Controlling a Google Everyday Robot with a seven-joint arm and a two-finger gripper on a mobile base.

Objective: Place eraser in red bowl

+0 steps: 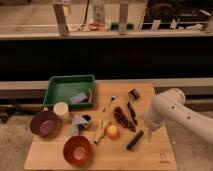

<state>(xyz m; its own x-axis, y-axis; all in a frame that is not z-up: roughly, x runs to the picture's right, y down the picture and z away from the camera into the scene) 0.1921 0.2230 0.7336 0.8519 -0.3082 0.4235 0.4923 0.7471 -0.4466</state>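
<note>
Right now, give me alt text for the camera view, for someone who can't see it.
A white robot arm reaches in from the right, its gripper poised near a black eraser lying on a wooden table. A red bowl sits at the front left, near a purple bowl and green tray.

on the worktop (120, 156), tray (50, 91) at the back left corner, flat piece (78, 97) inside near its right wall. cup (61, 110) just before the tray, left bowl (44, 123) beside it at the left edge. front bowl (77, 150) at the front edge, before and right of the left bowl. banana (100, 131) and round fruit (112, 132) side by side near the middle, fruit on the right. eraser (135, 140) right of the fruit, well apart from the front bowl. brush (132, 111) behind the eraser. gripper (148, 125) near the right edge, right of the brush, behind the eraser, apart from it.
</note>
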